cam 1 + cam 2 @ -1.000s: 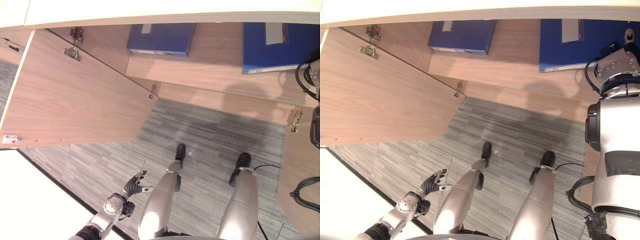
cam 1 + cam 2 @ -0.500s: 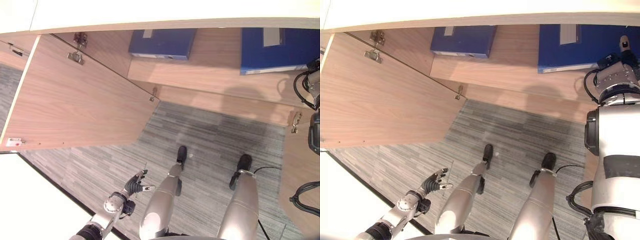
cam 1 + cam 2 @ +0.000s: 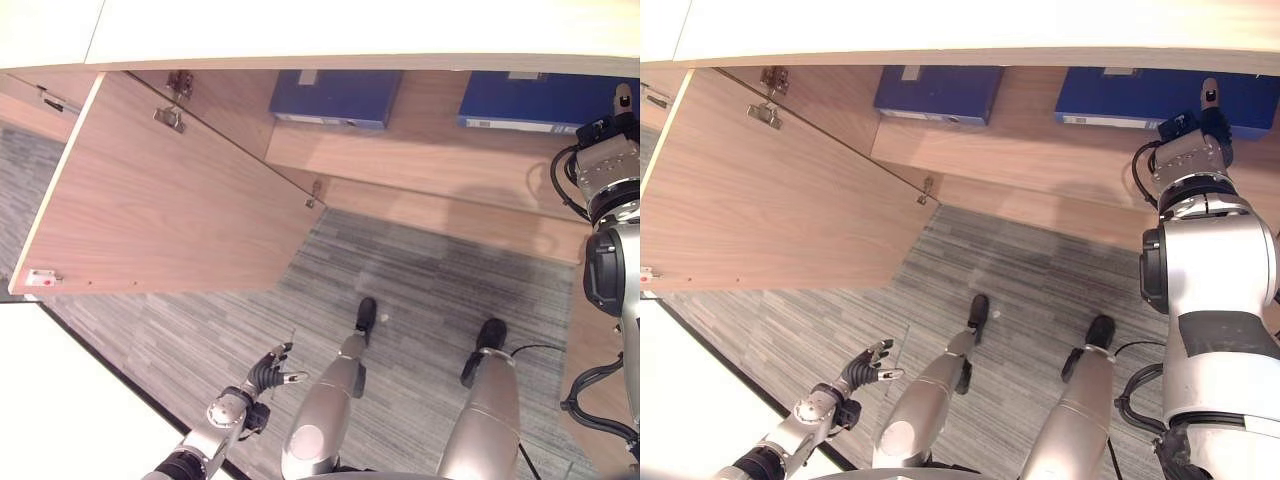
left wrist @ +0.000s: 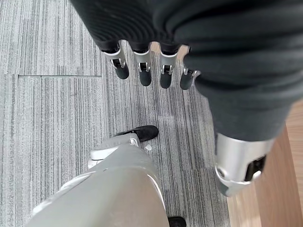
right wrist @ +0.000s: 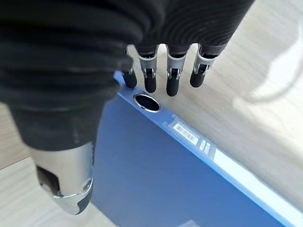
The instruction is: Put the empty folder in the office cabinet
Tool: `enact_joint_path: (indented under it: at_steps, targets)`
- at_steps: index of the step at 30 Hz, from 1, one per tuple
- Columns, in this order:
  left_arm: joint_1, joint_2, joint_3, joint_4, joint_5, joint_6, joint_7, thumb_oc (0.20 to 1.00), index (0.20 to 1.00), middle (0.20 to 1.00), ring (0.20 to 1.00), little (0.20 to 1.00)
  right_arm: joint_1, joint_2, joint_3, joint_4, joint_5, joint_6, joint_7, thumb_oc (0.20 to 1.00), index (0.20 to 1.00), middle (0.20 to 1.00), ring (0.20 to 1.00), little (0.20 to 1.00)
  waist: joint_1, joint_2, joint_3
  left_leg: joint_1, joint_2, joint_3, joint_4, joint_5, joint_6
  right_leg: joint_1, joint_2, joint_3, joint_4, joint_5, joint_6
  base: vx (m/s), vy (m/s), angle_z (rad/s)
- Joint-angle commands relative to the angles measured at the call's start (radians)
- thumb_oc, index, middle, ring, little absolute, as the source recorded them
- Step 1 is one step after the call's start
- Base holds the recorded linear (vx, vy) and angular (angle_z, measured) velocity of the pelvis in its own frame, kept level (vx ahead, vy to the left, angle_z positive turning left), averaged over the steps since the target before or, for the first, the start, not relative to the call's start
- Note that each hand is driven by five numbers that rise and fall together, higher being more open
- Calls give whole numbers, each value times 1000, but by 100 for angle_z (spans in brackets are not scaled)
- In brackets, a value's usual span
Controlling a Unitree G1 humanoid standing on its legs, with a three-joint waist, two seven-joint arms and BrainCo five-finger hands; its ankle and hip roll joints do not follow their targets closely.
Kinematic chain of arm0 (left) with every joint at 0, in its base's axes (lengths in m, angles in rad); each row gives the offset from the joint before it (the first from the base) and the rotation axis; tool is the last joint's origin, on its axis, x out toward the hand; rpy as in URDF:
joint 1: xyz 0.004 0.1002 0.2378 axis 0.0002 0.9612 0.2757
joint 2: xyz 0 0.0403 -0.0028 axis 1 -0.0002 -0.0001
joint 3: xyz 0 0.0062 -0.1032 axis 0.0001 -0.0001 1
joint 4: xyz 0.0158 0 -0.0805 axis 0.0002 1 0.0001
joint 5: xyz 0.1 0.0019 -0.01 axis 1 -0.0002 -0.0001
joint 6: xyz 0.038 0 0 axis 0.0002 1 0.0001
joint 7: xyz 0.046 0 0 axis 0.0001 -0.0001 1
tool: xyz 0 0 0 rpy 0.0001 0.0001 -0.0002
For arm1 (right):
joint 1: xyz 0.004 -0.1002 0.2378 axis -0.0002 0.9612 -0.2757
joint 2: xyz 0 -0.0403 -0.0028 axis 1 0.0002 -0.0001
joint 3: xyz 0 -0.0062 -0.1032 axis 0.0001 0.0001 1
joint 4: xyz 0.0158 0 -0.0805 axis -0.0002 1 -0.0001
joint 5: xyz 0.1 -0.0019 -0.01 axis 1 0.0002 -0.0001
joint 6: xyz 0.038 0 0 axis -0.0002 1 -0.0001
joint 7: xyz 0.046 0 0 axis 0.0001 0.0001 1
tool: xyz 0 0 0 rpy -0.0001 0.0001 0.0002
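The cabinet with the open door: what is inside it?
Two blue folders lie flat on the cabinet shelf: the left folder and the right folder, by the right hand. The top panel hides anything deeper.

This is an office. A low storage cabinet of light wood-grain laminate (image 3: pixel 430 160) stands against the wall under a pale cream top (image 3: pixel 350 30), and its wide wood-grain door (image 3: pixel 170 205) hangs open on small metal hinges (image 3: pixel 168 115). Two flat blue lever-arch folders lie on the shelf inside, well apart from each other: one toward the hinged side (image 3: pixel 335 97) and one further along (image 3: pixel 1150 95), the latter with a round metal finger hole (image 5: pixel 147 102) and a white label strip along its spine. The floor is grey striped carpet tiles (image 3: pixel 420 270), with the seam between tiles visible in the left wrist view.
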Motion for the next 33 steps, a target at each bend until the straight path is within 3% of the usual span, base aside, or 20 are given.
enact_joint_path:
  at_steps: [1, 3, 4, 6, 7, 8, 11, 18, 25, 33]
  targets:
    - [-32, 58, -11, 17, -3, -9, -12, 1000, 1000, 1000, 1000, 1000, -105, -58, 64, -223, -30, -60, 117, 1000, 1000, 1000, 1000, 1000, 75, -45, -31, 114, 6, -45, -64, -132, 9, 138, -24, -21, 7, -106, 84, 17, 30, 11]
    - [-26, 62, -11, 7, -10, -10, -17, 1000, 1000, 1000, 1000, 1000, -122, -107, 82, -227, -54, -55, 120, 1000, 1000, 1000, 1000, 1000, 83, -45, -35, 118, 0, -52, -67, -131, 9, 145, -34, -30, 14, -111, 87, 74, 7, 16]
    - [-22, 60, -8, 2, -13, -10, -20, 1000, 1000, 1000, 1000, 1000, -123, -145, 91, -233, -65, -55, 123, 1000, 1000, 1000, 1000, 1000, 82, -50, -44, 131, -3, -55, -79, -147, 8, 157, -40, -28, 19, -142, 95, 21, 17, 17]
    - [-17, 60, -11, -2, -15, -11, -24, 1000, 1000, 1000, 1000, 1000, -124, -182, 97, -229, -61, -56, 124, 1000, 1000, 1000, 1000, 1000, 85, -43, -37, 121, -8, -62, -74, -127, 9, 151, -47, -40, 19, -115, 90, 10, 20, 32]
    - [-16, 60, -12, -3, -10, -11, -26, 1000, 1000, 1000, 1000, 1000, -127, -203, 106, -227, -69, -52, 127, 1000, 1000, 1000, 1000, 1000, 81, -50, -47, 132, -10, -63, -82, -146, 9, 160, -49, -32, 23, -145, 95, 8, 22, 33]
    - [-14, 60, -13, -5, -7, -12, -26, 1000, 1000, 1000, 1000, 1000, -125, -209, 109, -223, -71, -51, 128, 1000, 1000, 1000, 1000, 1000, 83, -46, -40, 122, -11, -64, -74, -130, 10, 152, -50, -38, 22, -116, 90, 0, 19, 21]
    - [-7, 59, -11, -9, -6, -6, -33, 1000, 1000, 1000, 1000, 1000, -106, -209, 102, -210, -62, -49, 139, 1000, 1000, 1000, 1000, 1000, 85, -46, -45, 124, -8, -60, -74, -133, 13, 150, -43, -31, 17, -110, 91, -36, 22, 0]
    - [-13, 52, 16, 5, -21, -5, -36, 1000, 1000, 1000, 1000, 1000, 60, -138, -8, -274, 29, -99, 159, 1000, 1000, 1000, 1000, 1000, 70, -70, -45, 131, 8, -58, -62, -139, 11, 178, -27, -39, -11, -97, 93, -7, -22, -4]
    - [-6, 50, 70, 61, -36, 6, -39, 1000, 1000, 1000, 1000, 1000, 263, -8, -143, -361, 105, -138, 195, 1000, 1000, 1000, 1000, 1000, 38, -131, -51, 170, 33, -52, -69, -142, 3, 246, -6, -58, -87, -61, 96, 6, -12, -3]
    - [28, 52, 116, 78, -48, 15, -45, 1000, 1000, 1000, 1000, 1000, 401, 87, -228, -370, 139, -143, 214, 1000, 1000, 1000, 1000, 1000, 22, -154, -69, 224, 55, -39, -105, -127, 3, 317, 0, -76, -167, -11, 110, 20, 8, -6]
